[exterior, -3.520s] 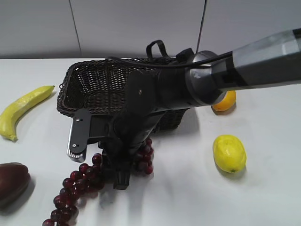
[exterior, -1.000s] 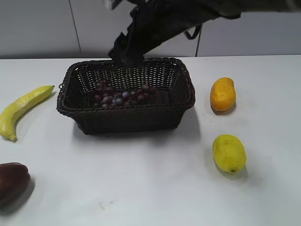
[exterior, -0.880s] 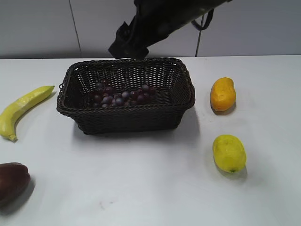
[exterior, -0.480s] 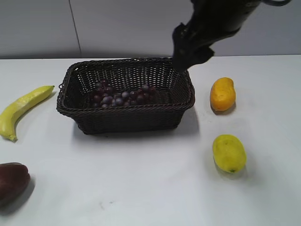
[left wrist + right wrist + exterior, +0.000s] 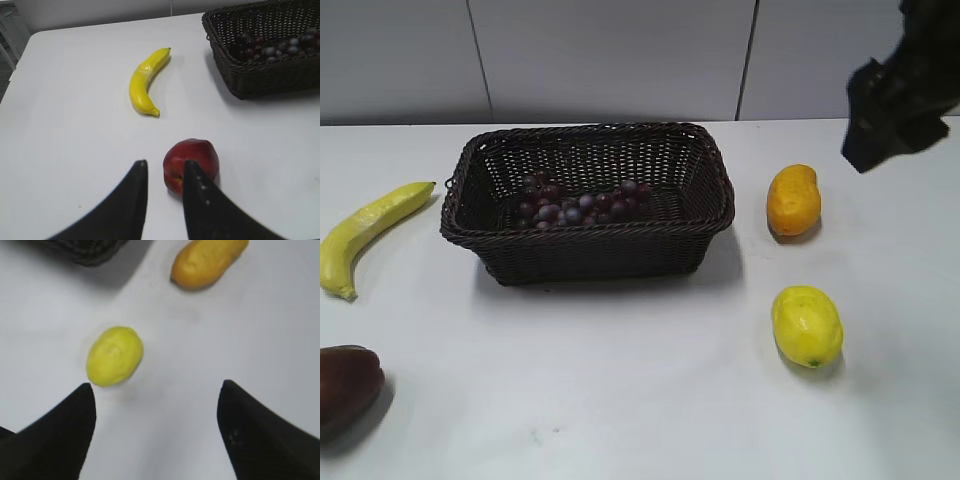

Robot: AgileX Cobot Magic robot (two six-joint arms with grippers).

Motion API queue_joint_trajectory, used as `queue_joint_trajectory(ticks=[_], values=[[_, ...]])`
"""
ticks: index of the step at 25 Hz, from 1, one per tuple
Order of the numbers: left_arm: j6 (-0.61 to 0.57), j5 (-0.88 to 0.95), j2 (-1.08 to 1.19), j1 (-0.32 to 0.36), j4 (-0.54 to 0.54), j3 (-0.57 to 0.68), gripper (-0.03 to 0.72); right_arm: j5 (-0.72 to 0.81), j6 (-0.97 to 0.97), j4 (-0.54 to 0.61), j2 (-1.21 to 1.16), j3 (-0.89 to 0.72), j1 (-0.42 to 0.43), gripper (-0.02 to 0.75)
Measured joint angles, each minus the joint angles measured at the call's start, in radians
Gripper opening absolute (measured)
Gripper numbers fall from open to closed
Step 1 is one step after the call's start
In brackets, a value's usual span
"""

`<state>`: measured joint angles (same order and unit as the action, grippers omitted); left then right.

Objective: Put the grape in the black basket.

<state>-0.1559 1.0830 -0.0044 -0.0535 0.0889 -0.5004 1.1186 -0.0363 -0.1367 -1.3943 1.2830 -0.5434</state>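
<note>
The grape (image 5: 578,205), a bunch of small dark red and purple berries, lies inside the black basket (image 5: 700,215) toward its left-middle. Both also show in the left wrist view, the grape (image 5: 272,46) in the black basket (image 5: 260,82) at the top right. My right gripper (image 5: 885,125) hangs high at the right edge of the exterior view, well away from the basket; in the right wrist view the right gripper (image 5: 156,390) is wide open and empty above the table. My left gripper (image 5: 164,167) is open with a narrow gap and holds nothing; it hovers just short of a red fruit.
A banana (image 5: 365,235) lies left of the basket. A dark maroon fruit (image 5: 345,385) sits at the front left, also seen from the left wrist (image 5: 192,162). An orange mango (image 5: 792,200) and a yellow lemon (image 5: 807,325) lie right of the basket.
The right arm carried the grape from the table into the basket, let it go, then rose and swung right, past the basket to the far right. The fruits have not moved.
</note>
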Motion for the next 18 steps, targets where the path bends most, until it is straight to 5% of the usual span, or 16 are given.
queue_joint_trajectory(ticks=[9,18], values=[[0.000,0.000,0.000,0.000,0.000,0.000,0.229,-0.153,0.128,-0.007,0.356,-0.372,0.015,0.573],[0.000,0.000,0.000,0.000,0.000,0.000,0.229,-0.149,0.216,-0.022,0.837,-0.607,0.015,0.573]])
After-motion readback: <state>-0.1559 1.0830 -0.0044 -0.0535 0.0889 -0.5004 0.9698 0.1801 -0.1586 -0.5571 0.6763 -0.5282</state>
